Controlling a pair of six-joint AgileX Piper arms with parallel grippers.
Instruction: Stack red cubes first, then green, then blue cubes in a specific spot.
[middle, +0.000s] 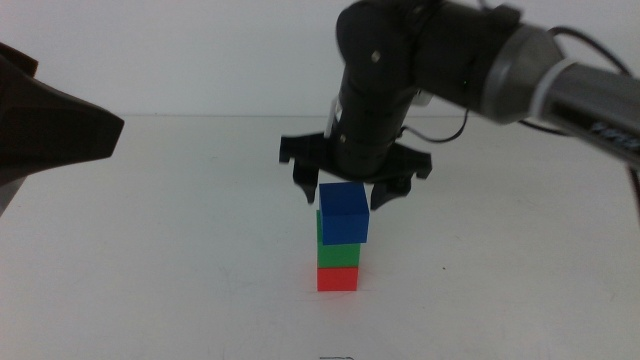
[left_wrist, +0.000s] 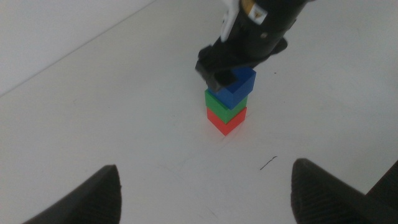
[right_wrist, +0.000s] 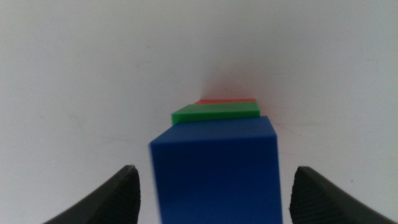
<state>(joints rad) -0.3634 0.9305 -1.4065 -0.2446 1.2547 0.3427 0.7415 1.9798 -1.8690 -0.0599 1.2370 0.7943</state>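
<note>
Blue cube (middle: 344, 213) topped green cube (middle: 338, 254) and red cube (middle: 338, 278) on the white table (middle: 150, 250) in the middle view, right gripper (middle: 352, 189) spread just above it. Left wrist view added the left gripper (left_wrist: 202, 186), open, well apart from the stack. Right wrist view showed the blue cube free between parted jaws.

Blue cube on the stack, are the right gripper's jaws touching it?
Apart. The right wrist view shows white table between each jaw and the solid blue cube.
</note>
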